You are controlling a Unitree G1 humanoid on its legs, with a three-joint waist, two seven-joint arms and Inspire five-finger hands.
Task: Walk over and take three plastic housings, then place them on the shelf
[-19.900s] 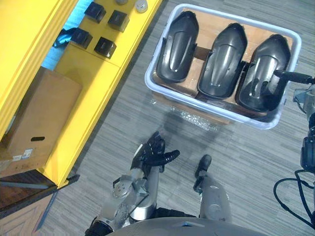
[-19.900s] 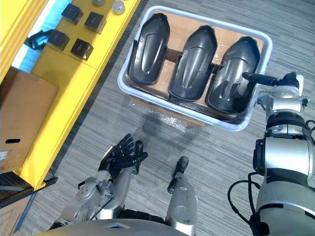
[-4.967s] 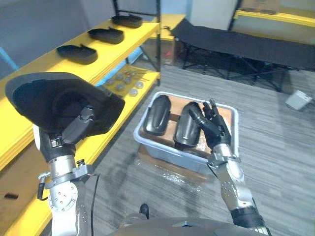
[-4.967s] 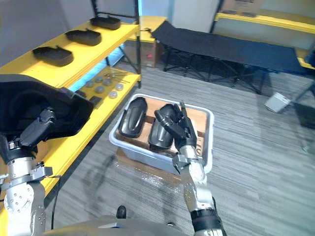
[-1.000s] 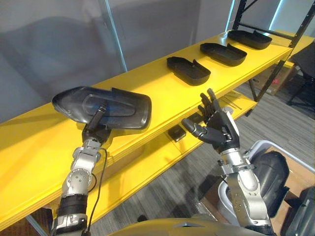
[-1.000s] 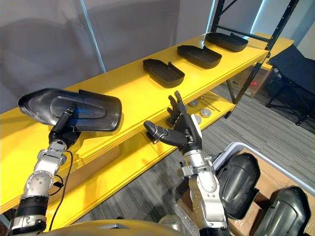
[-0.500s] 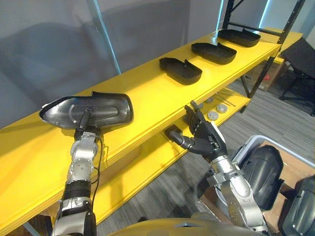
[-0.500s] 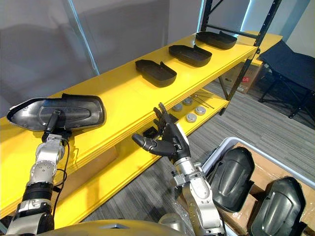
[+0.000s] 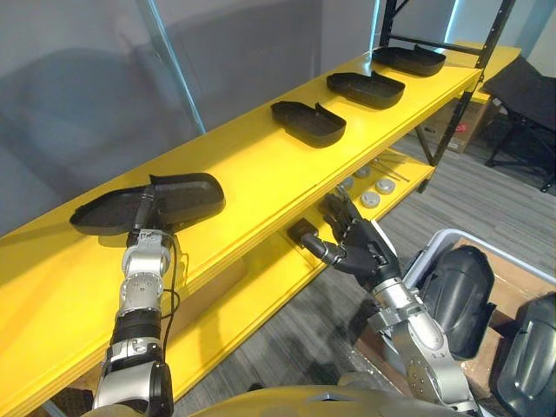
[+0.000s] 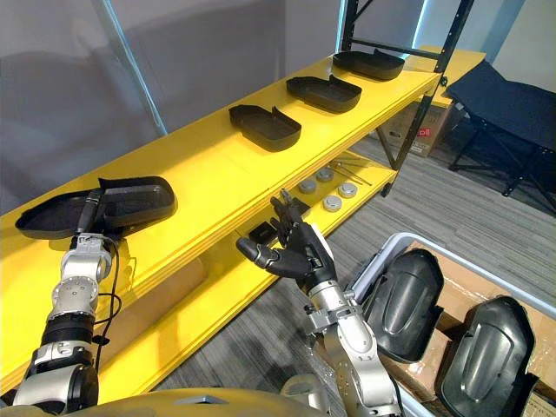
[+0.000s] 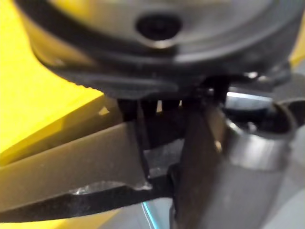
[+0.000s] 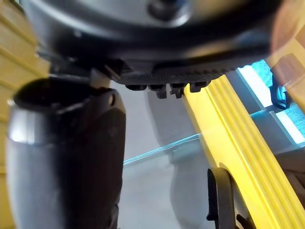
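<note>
My left hand (image 9: 142, 217) has its thumb hooked over the near wall of a housing (image 9: 187, 193). I can't see the fingers, but I read them as pinching that rim. The housing is hollow side up just above the top shelf (image 9: 248, 165) and is still held by my left hand, at the near end of a row with three more housings (image 9: 308, 123) farther along. My right hand (image 9: 363, 252) hangs empty with its fingers spread, out in front of the lower shelf level. Just beside it, two housings (image 9: 456, 297) sit domed side up in the bin (image 9: 423, 254).

I judge these to be thin moulded shells: light, stiff along their length and a little springy at the walls. The glossy back looks slippery, so I wouldn't palm it. A rim pinch suits best, with the thumb in the hollow and fingers outside, near mid-length so the shell doesn't tip. They're probably not fragile, though they may scuff.
</note>
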